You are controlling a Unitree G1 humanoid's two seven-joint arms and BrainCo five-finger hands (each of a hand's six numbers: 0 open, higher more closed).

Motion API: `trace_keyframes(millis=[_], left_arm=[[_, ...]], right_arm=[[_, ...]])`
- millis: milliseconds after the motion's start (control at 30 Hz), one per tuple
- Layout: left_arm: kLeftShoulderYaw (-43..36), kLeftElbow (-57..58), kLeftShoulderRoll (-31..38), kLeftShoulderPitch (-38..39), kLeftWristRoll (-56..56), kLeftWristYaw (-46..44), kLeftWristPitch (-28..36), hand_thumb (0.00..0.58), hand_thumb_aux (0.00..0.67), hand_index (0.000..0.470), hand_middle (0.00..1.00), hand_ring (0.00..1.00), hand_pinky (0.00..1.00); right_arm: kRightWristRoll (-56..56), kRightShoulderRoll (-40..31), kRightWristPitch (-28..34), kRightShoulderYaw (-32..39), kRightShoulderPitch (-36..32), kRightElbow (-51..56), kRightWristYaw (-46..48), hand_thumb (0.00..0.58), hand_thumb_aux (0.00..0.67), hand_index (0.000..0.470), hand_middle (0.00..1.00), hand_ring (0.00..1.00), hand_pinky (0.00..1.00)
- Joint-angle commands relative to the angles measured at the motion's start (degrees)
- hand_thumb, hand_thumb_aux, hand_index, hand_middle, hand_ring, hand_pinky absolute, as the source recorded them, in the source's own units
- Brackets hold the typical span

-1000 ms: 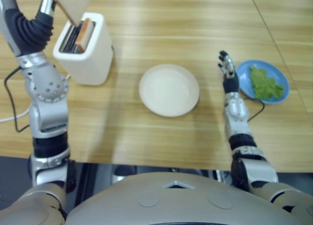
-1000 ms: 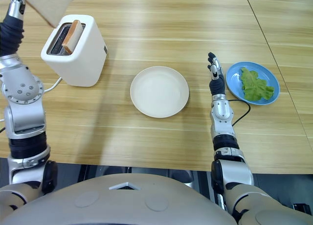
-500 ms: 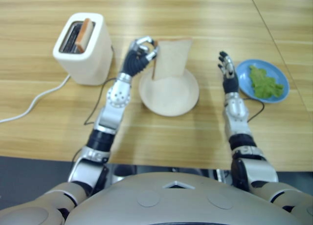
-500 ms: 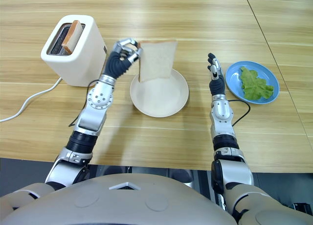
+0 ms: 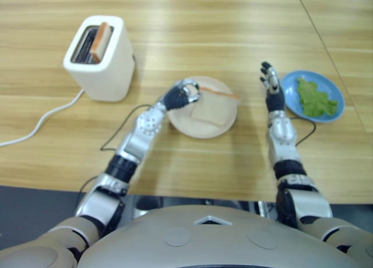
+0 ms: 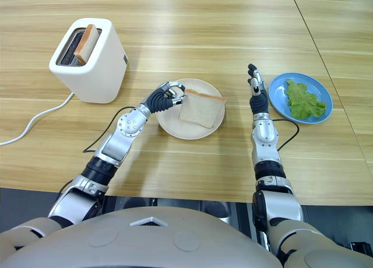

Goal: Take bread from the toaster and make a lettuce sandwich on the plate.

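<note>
A white toaster [image 6: 87,61] stands at the left with one bread slice [image 6: 85,42] upright in its slot. A second bread slice [image 6: 201,109] is held over the cream plate [image 6: 169,121] at the centre, slightly tilted. My left hand [image 6: 165,97] is at the plate's left rim with its fingers curled on the slice's left edge. My right hand [image 6: 255,87] stands open and upright between the plate and a blue dish [image 6: 323,106] that holds a lettuce leaf [image 6: 302,100].
The toaster's white cable [image 6: 35,122] trails off to the left across the wooden table [image 6: 192,23]. A dark cable [image 6: 105,134] lies beside my left forearm.
My left hand has carried the bread slice from high above the toaster over to the plate and lowered it towards it. The right hand has stayed in place.
</note>
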Motion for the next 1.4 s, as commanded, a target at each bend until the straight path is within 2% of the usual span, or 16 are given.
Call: trace_keyframes(millis=[33, 267, 533, 833, 967, 1133, 1233, 1400], left_arm=[[-0.08, -8.06, 2.76, 1.02, 5.29, -0.11, 2.53, 0.000, 0.000, 0.000, 0.00, 0.00, 0.00], [5.25, -19.11, 4.69, 0.66, 13.51, 8.75, 0.90, 0.000, 0.000, 0.000, 0.00, 0.00, 0.00], [8.51, -14.57, 3.28, 1.10, 12.23, 11.95, 1.09, 0.000, 0.000, 0.000, 0.00, 0.00, 0.00], [5.91, -6.02, 7.83, 2.82, 13.93, 9.04, -1.22, 0.000, 0.000, 0.000, 0.00, 0.00, 0.00], [2.17, -8.47, 13.96, 5.58, 16.52, 4.22, -5.81, 0.000, 0.000, 0.000, 0.00, 0.00, 0.00], [1.63, -13.05, 16.83, 8.37, 16.22, 0.45, -7.36, 0.000, 0.000, 0.000, 0.00, 0.00, 0.00], [3.79, -14.23, 15.85, 8.15, 15.16, 2.25, -7.51, 0.000, 0.000, 0.000, 0.00, 0.00, 0.00], [9.57, -12.67, 12.85, 7.14, 11.97, 8.14, -7.35, 0.000, 0.000, 0.000, 0.00, 0.00, 0.00]], right_arm=[[-0.34, -0.10, 0.77, 0.13, 0.50, -0.40, -0.07, 0.000, 0.000, 0.000, 0.00, 0.00, 0.00], [-1.40, -0.61, 0.32, 0.54, 0.57, -1.29, -0.31, 0.000, 0.000, 0.000, 0.00, 0.00, 0.00], [-3.42, -1.86, 0.56, 0.78, 1.11, -4.01, -0.88, 0.000, 0.000, 0.000, 0.00, 0.00, 0.00], [-4.95, -2.72, 0.31, 0.69, 2.55, -6.67, -1.31, 0.000, 0.000, 0.000, 0.00, 0.00, 0.00], [-6.28, -3.69, 0.18, 0.99, 3.80, -9.63, -1.42, 0.000, 0.000, 0.000, 0.00, 0.00, 0.00], [-6.73, -5.18, 0.83, 0.07, 5.08, -12.08, -1.86, 0.000, 0.000, 0.000, 0.00, 0.00, 0.00], [-12.76, -9.79, 1.95, -0.81, 6.36, -14.56, -5.40, 0.000, 0.000, 0.000, 0.00, 0.00, 0.00], [-30.05, -26.53, 8.75, -3.24, 9.76, -20.70, -13.73, 0.000, 0.000, 0.000, 0.00, 0.00, 0.00]])
